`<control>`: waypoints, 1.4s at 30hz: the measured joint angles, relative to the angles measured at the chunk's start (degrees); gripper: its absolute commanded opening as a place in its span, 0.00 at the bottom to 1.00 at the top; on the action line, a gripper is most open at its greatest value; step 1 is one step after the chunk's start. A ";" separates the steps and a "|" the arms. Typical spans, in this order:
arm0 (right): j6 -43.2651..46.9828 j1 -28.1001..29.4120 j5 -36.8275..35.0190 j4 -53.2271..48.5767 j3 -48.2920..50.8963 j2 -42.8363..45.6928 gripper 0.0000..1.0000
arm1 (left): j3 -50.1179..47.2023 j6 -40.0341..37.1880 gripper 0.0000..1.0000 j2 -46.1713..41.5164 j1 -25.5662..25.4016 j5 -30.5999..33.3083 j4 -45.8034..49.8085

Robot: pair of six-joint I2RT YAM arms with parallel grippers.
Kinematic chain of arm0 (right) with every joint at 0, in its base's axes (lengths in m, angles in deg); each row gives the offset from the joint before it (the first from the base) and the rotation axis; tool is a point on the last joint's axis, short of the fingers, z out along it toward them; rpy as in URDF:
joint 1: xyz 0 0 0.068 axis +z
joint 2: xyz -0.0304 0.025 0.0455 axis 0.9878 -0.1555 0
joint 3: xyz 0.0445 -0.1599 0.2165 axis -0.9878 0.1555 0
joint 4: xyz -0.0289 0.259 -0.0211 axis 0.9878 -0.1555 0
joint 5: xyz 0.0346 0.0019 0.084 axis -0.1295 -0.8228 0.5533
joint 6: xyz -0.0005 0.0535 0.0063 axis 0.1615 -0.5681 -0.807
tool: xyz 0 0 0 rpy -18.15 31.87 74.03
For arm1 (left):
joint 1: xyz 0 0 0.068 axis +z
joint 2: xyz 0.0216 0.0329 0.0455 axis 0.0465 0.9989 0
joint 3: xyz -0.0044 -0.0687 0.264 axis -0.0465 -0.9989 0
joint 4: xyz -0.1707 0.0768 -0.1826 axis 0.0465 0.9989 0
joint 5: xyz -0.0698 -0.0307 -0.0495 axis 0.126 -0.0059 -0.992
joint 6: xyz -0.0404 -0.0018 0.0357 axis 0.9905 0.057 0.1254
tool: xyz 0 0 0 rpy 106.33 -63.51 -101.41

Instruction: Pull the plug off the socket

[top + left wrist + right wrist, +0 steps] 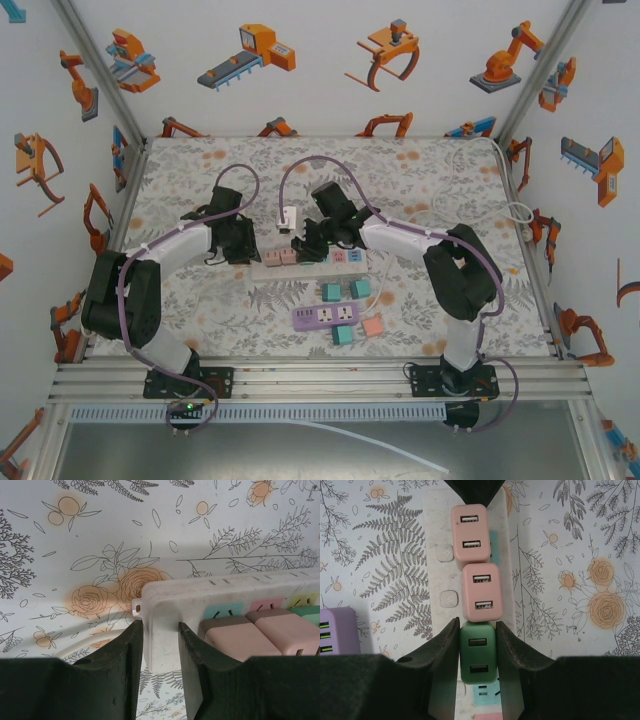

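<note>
The white socket strip (350,258) lies across the table's middle, with two pink plugs (470,534) (480,592) and a green plug (478,652) set in a row in it. My right gripper (477,624) is shut on the green plug, one finger on each side. My left gripper (161,630) is shut on the bare left end of the strip (200,595), just beside the pink plugs (250,640). In the top view the left gripper (243,250) and right gripper (308,245) are apart, with the pink plugs between them.
A purple socket strip (325,317) lies nearer the front, with loose teal plugs (330,291) (360,289) and an orange one (373,326) around it. A white cable (500,205) loops at the right wall.
</note>
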 measured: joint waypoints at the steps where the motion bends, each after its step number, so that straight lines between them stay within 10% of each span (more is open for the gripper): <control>1: 0.00 0.00 0.02 0.00 0.00 0.11 0.16 | 0.00 0.00 0.36 0.00 -0.02 0.04 0.00; 28: -3.96 -0.44 0.15 3.28 0.15 6.38 0.14 | 0.39 -0.07 0.38 -0.72 -0.66 0.68 2.38; 42: -45.90 -3.67 -15.69 8.74 3.08 18.23 0.09 | 0.94 -1.57 0.42 -16.09 -0.61 1.18 8.74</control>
